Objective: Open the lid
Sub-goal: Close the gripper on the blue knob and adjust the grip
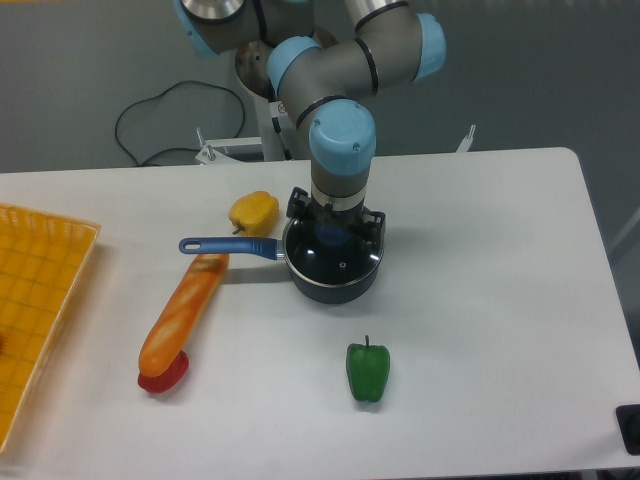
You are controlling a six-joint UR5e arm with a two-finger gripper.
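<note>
The lid [340, 262] sits closed on the dark blue saucepan [333, 282] at the table's middle, its blue knob [333, 238] showing between the fingers. My gripper [333, 230] points straight down over the lid. It is open, with its black fingers [298, 208] standing on either side of the knob. I cannot tell whether the pads touch the knob. The pan's long blue handle [228, 246] points left.
A yellow pepper [253, 212] lies just left of the pan and a baguette [184, 312] lies under the handle with a red piece [163, 374] at its end. A green pepper [368, 371] sits in front. An orange basket [35, 300] is at the left edge.
</note>
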